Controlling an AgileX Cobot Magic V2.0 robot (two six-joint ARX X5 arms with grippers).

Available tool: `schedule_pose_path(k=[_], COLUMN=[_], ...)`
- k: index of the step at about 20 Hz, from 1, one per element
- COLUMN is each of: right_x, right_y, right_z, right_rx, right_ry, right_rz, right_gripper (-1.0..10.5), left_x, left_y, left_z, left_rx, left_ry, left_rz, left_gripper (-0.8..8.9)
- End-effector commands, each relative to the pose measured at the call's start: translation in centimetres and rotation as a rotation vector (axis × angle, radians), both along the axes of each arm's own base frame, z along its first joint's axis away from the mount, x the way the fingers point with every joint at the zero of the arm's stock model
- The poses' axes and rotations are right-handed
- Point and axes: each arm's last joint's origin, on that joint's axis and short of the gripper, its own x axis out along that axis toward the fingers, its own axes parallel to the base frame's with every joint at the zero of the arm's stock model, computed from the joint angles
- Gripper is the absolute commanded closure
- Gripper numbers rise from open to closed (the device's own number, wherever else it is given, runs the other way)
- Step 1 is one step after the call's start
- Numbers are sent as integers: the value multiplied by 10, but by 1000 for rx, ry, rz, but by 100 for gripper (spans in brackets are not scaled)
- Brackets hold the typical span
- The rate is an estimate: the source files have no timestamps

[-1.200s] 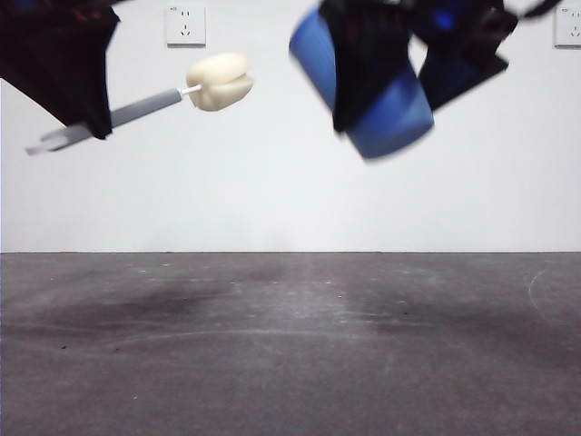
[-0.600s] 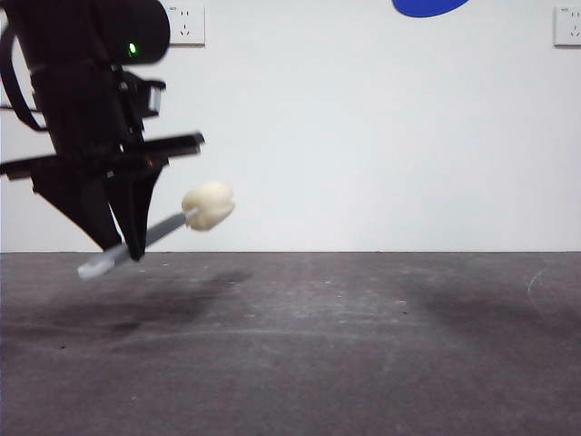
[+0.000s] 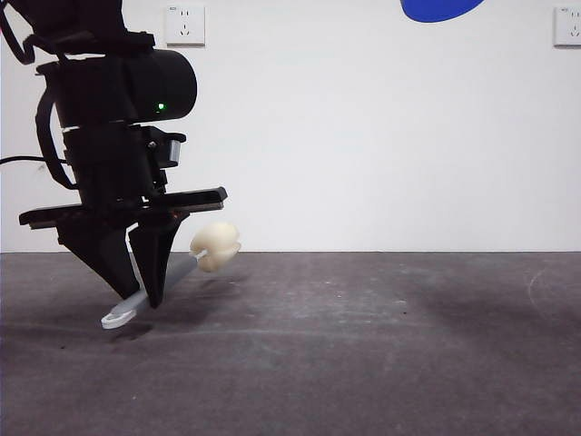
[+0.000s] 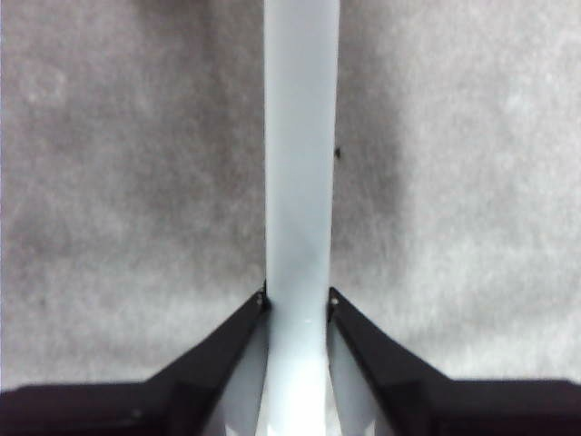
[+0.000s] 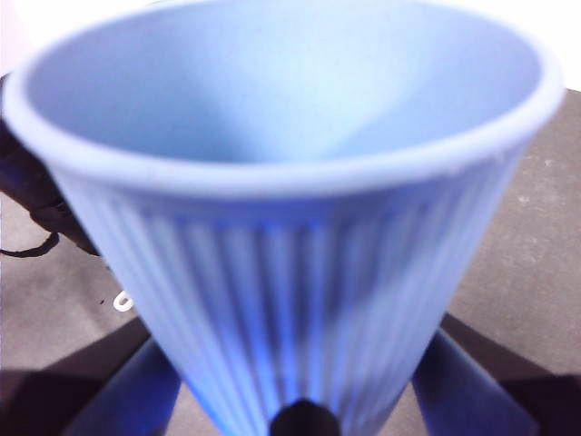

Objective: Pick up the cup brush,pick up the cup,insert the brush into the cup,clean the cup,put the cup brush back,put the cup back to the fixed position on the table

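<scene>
My left gripper (image 3: 136, 295) pinches the grey-handled, cream-sponge cup brush (image 3: 172, 277) low near the dark matte table's (image 3: 363, 345) left edge; releasing tilted, it may roll. My right gripper clamps the ribbed blue plastic cup (image 5: 290, 227) aloft.

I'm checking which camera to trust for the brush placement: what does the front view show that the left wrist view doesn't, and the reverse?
Only the front view shows the cup brush's cream sponge head, raised, its white looped end just above the table, the lower part of the left arm, and a blue sliver of the cup at the top edge. Only the left wrist view shows, close up, the left gripper with its fingers pressed against both sides of the grey handle. Both show the brush gripped over the dark table.
</scene>
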Motion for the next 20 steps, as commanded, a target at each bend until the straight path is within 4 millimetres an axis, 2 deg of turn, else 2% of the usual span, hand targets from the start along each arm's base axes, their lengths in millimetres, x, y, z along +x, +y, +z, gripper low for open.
schedule_pose_path(k=[1, 10, 18, 19, 20], right_x=[0, 0, 0, 0, 0], right_y=[0, 0, 1, 1, 1], right_z=[1, 1, 1, 1, 1], right_rx=[14, 15, 15, 15, 15], right_ry=[-1, 0, 0, 0, 0], right_rz=[-3, -1, 1, 1, 1], right_gripper=[963, 963, 963, 963, 963], left_x=[2, 4, 3, 3, 3], left_y=[-2, -4, -5, -6, -7], left_z=[-9, -12, -24, -26, -27], left_rx=[1, -14, -14, -28, -40], left_ry=[19, 22, 90, 107, 114], left_rz=[25, 23, 8, 3, -4], left_gripper=[822, 822, 810, 772, 682])
